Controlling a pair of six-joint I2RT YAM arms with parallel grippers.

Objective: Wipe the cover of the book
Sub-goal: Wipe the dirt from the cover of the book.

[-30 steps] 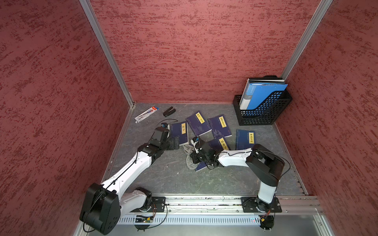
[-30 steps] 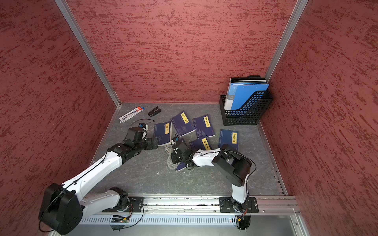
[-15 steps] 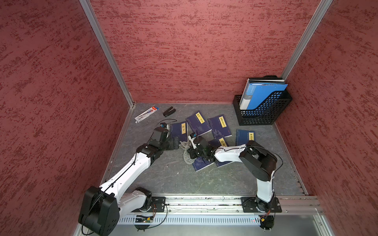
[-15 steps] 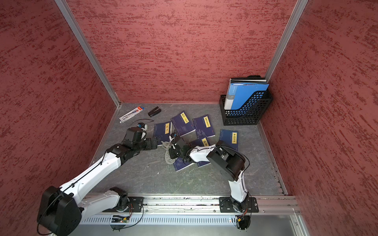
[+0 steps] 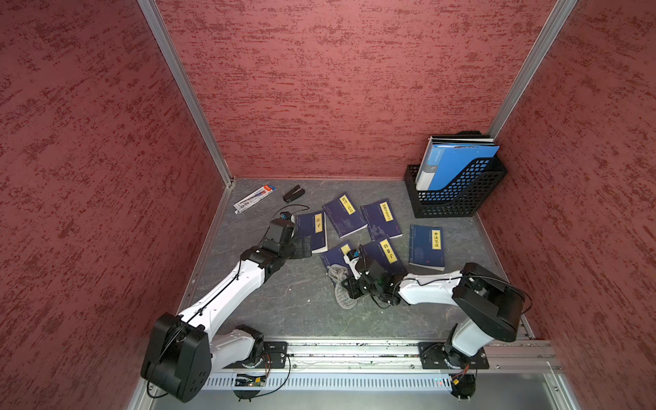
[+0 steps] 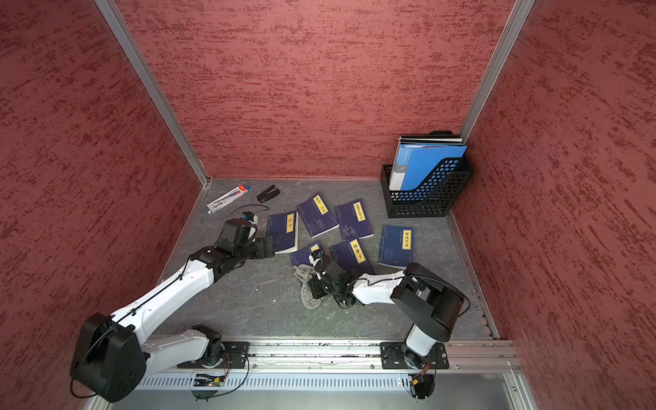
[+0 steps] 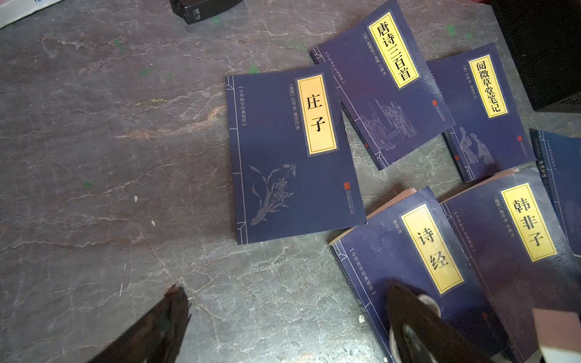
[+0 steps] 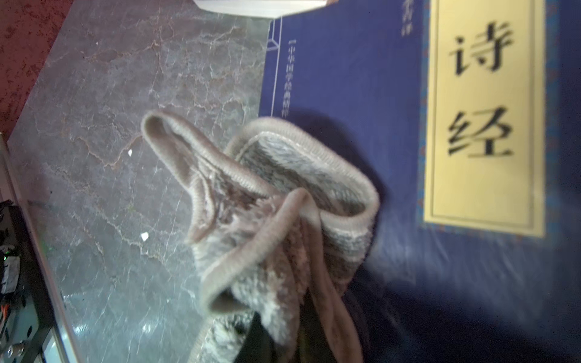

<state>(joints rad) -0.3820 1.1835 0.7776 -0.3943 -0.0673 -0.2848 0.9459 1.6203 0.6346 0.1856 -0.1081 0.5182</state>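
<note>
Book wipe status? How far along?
Done: the right hand is shut on the grey fuzzy cloth. In hand: the cloth lies across one edge of the dark blue paperback book with the yellow title label, partly on the grey marble-pattern table. Left: the cover toward the label; whether any of it has been wiped doesn't show. The left hand is open, gripping nothing.

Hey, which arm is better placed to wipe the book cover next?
Right. The right gripper is shut on the cloth, which lies partly on the book. The left gripper is open and empty, with no cloth.
</note>
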